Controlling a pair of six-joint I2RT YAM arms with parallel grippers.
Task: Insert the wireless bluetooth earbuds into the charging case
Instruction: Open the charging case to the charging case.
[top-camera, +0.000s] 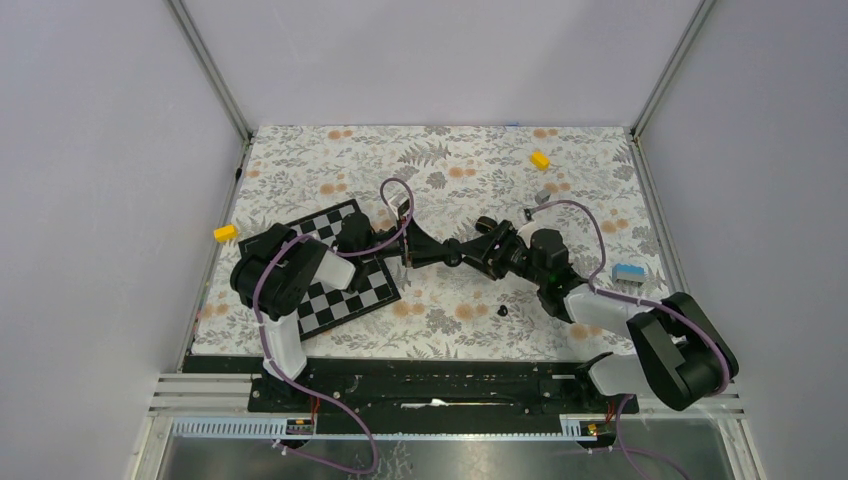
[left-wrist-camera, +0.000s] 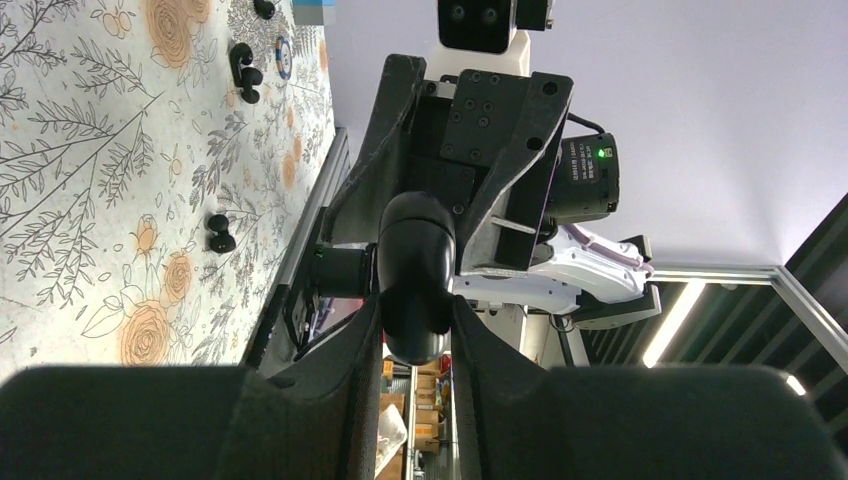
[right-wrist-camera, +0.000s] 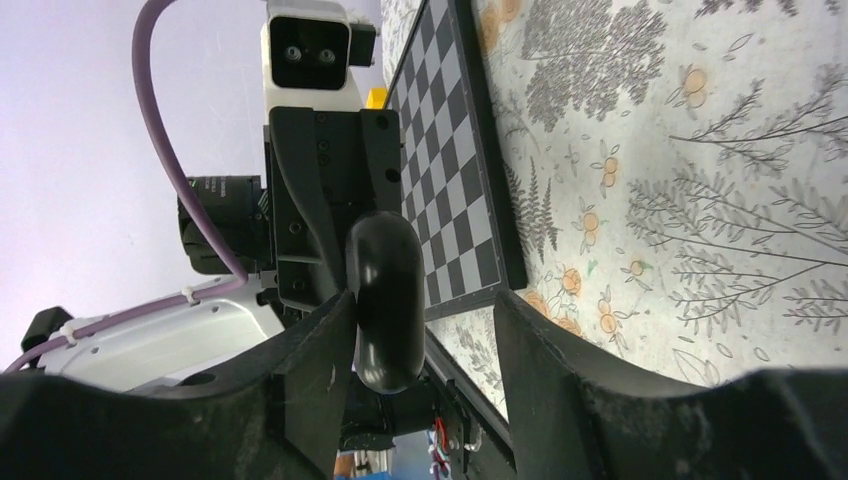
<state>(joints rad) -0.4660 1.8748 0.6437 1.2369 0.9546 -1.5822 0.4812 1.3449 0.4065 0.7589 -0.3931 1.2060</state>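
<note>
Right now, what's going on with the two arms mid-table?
Both arms meet above the middle of the floral mat. The left claw is shut on the charging case, a black pebble held up off the mat. The right claw faces it with its jaws open around the same case, one finger clear of it. One earbud lies on the mat just below them. Neither claw holds an earbud.
</note>
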